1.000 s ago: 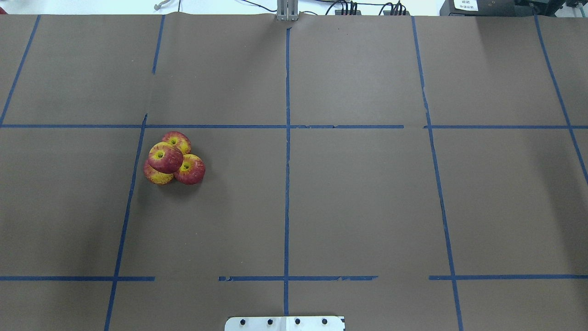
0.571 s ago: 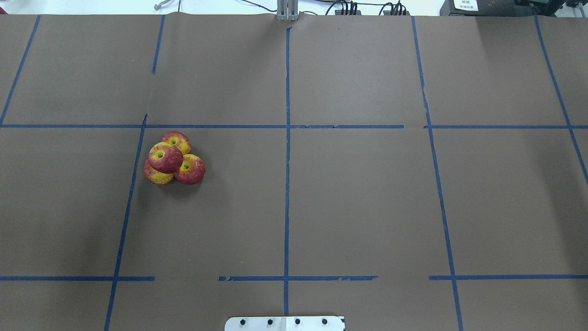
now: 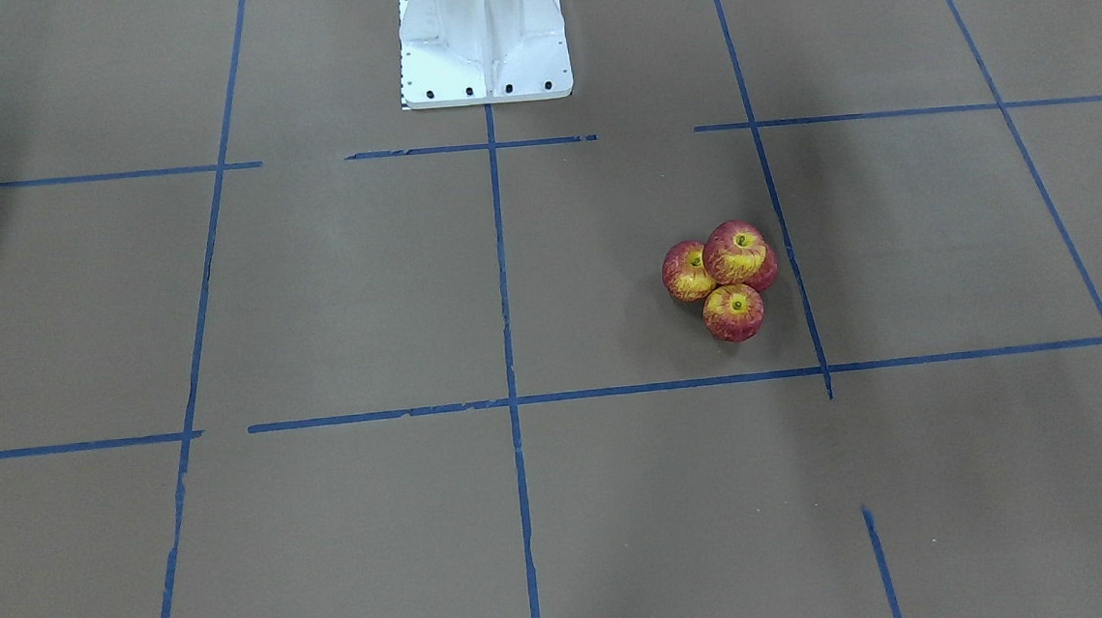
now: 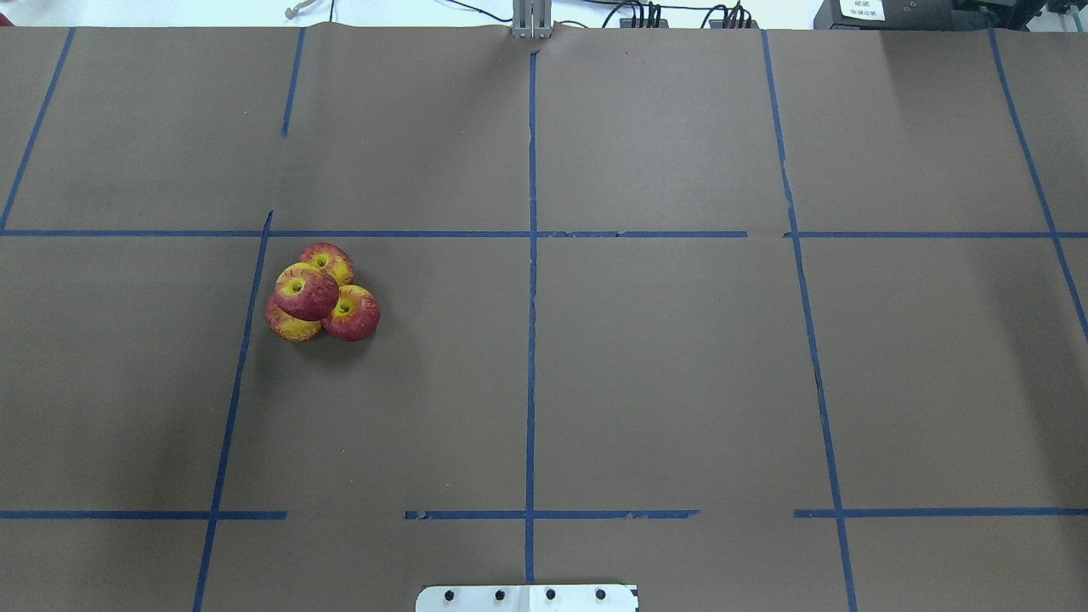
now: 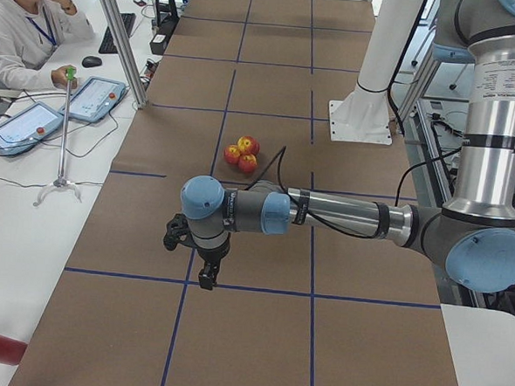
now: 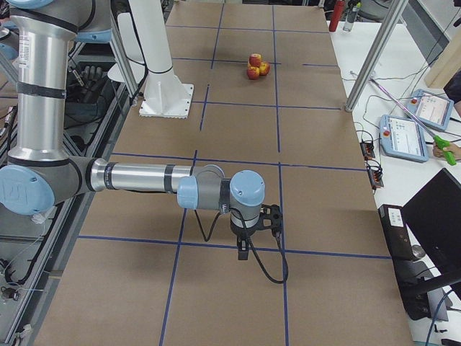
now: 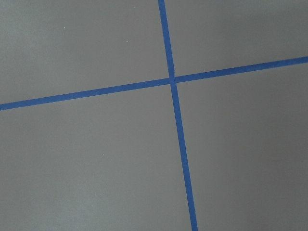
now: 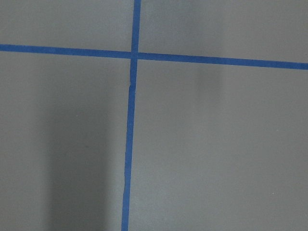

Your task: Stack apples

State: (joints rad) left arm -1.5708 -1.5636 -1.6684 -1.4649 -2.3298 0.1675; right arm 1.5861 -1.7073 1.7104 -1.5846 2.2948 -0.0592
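Note:
The apples (image 4: 321,303) sit in a tight pile on the brown table, left of centre. Three rest on the table and one apple (image 4: 306,291) lies on top of them. The pile also shows in the front-facing view (image 3: 726,280), the left view (image 5: 242,153) and the right view (image 6: 255,65). My left gripper (image 5: 207,282) hangs far from the pile, near the table's left end, and I cannot tell if it is open. My right gripper (image 6: 243,254) hangs near the right end, and I cannot tell its state. Both wrist views show only paper and blue tape.
Blue tape lines (image 4: 531,297) divide the brown paper into a grid. The white robot base plate (image 4: 527,597) sits at the near edge. A metal post (image 5: 118,40), tablets (image 5: 93,98) and a seated person (image 5: 23,21) are beside the table.

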